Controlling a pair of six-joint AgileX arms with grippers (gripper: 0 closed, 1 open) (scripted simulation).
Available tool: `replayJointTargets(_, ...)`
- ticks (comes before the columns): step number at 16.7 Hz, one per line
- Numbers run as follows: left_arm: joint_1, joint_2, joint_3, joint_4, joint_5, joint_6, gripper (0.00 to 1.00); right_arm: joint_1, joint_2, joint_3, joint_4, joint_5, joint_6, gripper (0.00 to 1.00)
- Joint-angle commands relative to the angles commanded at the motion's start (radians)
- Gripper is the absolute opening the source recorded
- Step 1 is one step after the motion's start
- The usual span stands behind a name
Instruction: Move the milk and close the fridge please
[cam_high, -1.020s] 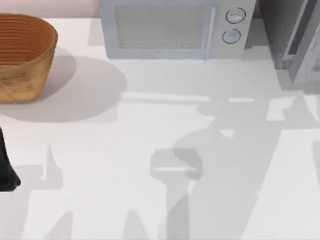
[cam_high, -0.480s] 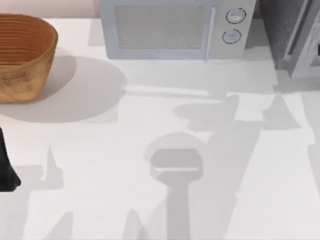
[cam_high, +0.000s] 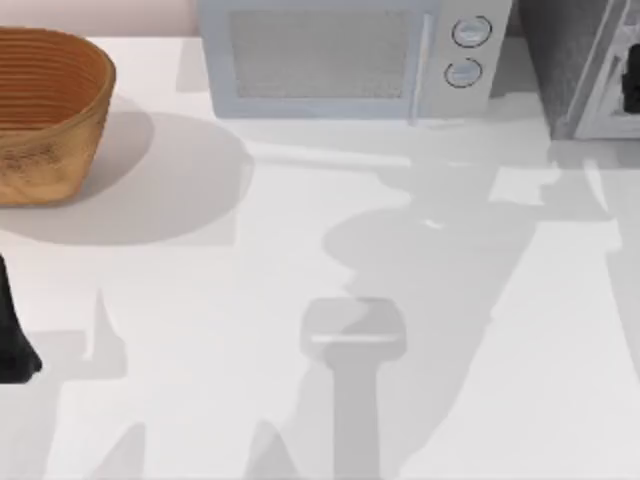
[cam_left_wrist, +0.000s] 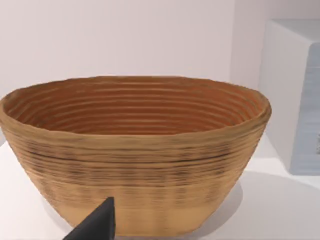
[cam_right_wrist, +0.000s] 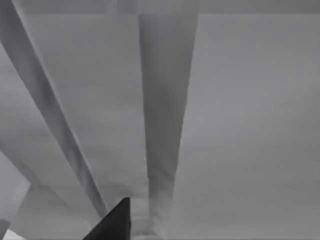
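Fridge (cam_high: 585, 70) at the table's far right corner, door frame facing the right arm's jaws (cam_high: 631, 95), which sit right against it; whether those jaws are open cannot be told. The right arm is nearer. Left arm (cam_high: 12, 330) parked at the left edge, facing the basket (cam_left_wrist: 135, 150). Milk's whereabouts cannot be told.

- Your top view looks down on the bench (cam_high: 300, 250).
- Your left wrist view faces the basket (cam_left_wrist: 135, 150) close up; the top view shares it.
- Your right wrist view sits hard against the fridge (cam_right_wrist: 225, 125).
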Motion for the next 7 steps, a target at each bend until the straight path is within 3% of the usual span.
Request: replayJointTargets(7, 0.000, 0.000, 0.000, 0.000, 0.000, 0.000, 1.00, 0.002, 0.121, 0.181, -0.028, 0.001, 0.001, 1.00)
